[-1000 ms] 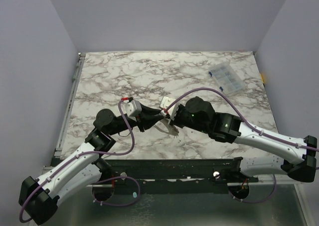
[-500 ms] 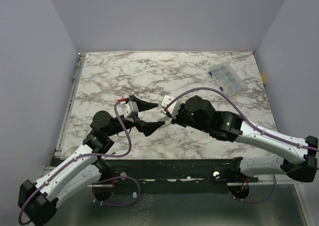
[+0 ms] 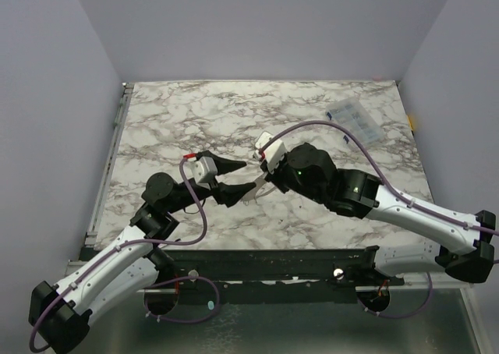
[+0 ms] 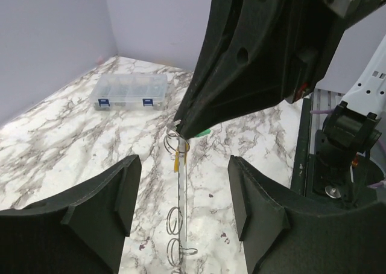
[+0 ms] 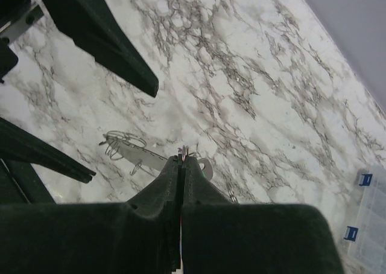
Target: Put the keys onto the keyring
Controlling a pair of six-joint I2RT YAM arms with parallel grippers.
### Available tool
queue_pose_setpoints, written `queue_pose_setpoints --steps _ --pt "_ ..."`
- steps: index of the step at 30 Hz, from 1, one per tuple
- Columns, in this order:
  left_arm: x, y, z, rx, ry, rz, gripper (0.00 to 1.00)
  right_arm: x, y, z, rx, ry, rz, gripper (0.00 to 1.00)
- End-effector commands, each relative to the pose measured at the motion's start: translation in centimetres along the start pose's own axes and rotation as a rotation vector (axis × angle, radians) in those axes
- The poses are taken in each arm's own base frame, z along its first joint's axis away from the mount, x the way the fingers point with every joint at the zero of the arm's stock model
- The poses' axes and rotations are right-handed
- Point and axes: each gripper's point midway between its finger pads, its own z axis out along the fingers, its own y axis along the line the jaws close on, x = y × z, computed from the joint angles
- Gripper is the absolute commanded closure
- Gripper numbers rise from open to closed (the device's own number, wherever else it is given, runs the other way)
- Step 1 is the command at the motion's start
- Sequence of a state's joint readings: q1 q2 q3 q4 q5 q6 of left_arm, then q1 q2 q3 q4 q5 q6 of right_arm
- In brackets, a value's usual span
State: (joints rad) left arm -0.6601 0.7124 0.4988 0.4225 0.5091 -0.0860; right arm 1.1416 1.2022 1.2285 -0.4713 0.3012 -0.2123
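In the top view the left gripper [image 3: 251, 175] and the right gripper [image 3: 263, 171] meet tip to tip above the middle of the counter [image 3: 171, 120]. A clear plastic box [image 3: 355, 122] lies well apart, at the far right. The small things of the task are too small to make out here.

In the left wrist view the left jaws are released and spread wide. Between them hangs the keyring [image 4: 181, 207], a flat strip seen edge-on, with several small loops. Its top loop is pinched in the tip of the right gripper. The yellow key [image 4: 177, 163] hangs just below that tip. A green bit [image 4: 205, 132], probably the green key, shows beside it. I cannot tell if either is threaded.

In the right wrist view the right jaws are clenched on a thin wire of the keyring [image 5: 129, 148].

I judge the left gripper should close gently on the lower part of the strip, centred, without pulling it from the right.
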Motion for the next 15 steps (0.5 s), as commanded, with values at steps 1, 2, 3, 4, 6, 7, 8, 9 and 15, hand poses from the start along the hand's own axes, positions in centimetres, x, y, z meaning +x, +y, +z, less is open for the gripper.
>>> queue_pose_setpoints --steps 1,2,3,4,6,7,8,9,15 --pt "-0.1 -0.3 0.3 0.026 0.005 -0.010 0.36 -2.8 -2.0 0.1 0.124 -0.069 0.167 0.99" --pt "0.0 -0.3 0.3 0.026 0.008 -0.016 0.37 -3.1 -2.4 0.1 0.152 -0.074 0.202 0.99" --pt "0.2 -0.2 0.4 0.026 0.012 -0.021 0.37 -3.3 -2.5 0.2 0.167 -0.082 0.235 0.99" --pt "0.1 -0.2 0.4 0.026 0.012 -0.023 0.37 -3.6 -2.6 0.3 0.177 -0.091 0.269 0.99" --pt "0.2 -0.2 0.5 0.024 0.014 -0.030 0.37 -4.2 -2.9 0.3 0.197 -0.119 0.347 0.99" --pt "0.2 -0.2 0.5 0.022 0.013 -0.032 0.37 -4.4 -3.1 0.3 0.212 -0.133 0.377 0.99" --pt "0.1 -0.2 0.5 0.021 0.012 -0.033 0.38 -4.4 -3.4 0.3 0.236 -0.142 0.414 0.99" --pt "0.1 -0.2 0.4 0.020 0.010 -0.036 0.38 -4.5 -3.6 0.3 0.257 -0.150 0.444 0.99" --pt "0.2 -0.2 0.5 0.024 0.013 -0.052 0.38 -4.7 -4.7 0.3 0.348 -0.161 0.592 0.99"
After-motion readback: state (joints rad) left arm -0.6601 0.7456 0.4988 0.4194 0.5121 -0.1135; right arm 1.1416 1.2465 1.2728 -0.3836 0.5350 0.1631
